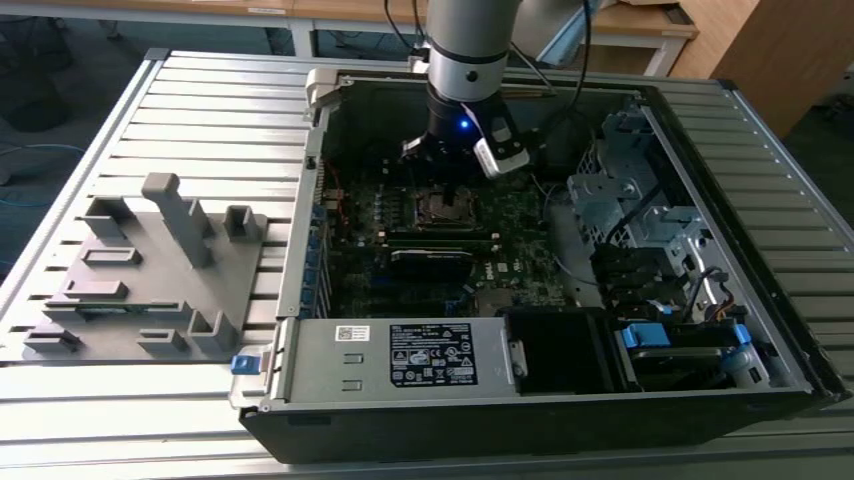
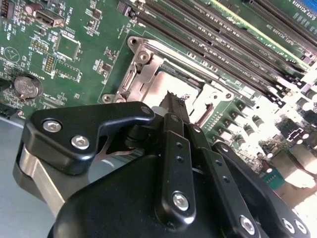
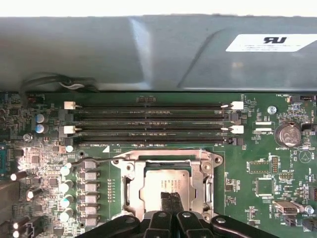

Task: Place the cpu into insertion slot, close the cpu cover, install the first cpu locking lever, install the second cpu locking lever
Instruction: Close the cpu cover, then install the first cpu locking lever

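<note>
The cpu [image 3: 166,181] lies flat in the insertion slot [image 1: 447,207], its dull silver face showing through the open middle of the cpu cover [image 3: 168,161]. The cover's silver frame [image 2: 143,62] lies down flat around the chip. My gripper [image 3: 170,198] is shut with nothing between its fingers. Its tips [image 2: 173,101] stand at or just over the cpu's face [image 2: 156,94]; contact cannot be told. In the exterior view the gripper [image 1: 447,178] hangs straight down over the socket. A thin wire lever [image 3: 89,159] runs along one side of the socket.
The open computer case [image 1: 747,330] sits on a slatted metal table. Long black memory slots [image 3: 148,121] run beside the socket, with capacitors [image 3: 64,186] on another side. A power supply box [image 1: 400,355], a drive cage [image 1: 627,200] and a grey fixture plate [image 1: 147,270] are nearby.
</note>
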`<action>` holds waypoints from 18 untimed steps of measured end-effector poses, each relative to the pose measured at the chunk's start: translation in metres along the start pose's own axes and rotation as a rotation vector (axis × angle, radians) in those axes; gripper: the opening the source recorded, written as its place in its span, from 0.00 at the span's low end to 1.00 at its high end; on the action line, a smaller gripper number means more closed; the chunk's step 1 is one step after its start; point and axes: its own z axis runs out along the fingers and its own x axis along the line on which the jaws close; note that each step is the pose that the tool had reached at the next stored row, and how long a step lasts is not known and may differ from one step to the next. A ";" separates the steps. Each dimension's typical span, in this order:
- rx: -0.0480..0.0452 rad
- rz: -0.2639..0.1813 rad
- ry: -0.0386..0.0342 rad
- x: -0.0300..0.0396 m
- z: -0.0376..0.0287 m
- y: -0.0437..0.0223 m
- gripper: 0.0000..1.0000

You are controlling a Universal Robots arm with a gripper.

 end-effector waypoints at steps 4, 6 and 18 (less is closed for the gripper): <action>-0.0002 0.000 0.0000 -0.0001 -0.0019 0.0001 0.10; -0.0002 0.000 0.0000 -0.0001 -0.0040 0.0001 0.10; -0.0001 0.000 0.0004 -0.0002 -0.0064 0.0001 0.10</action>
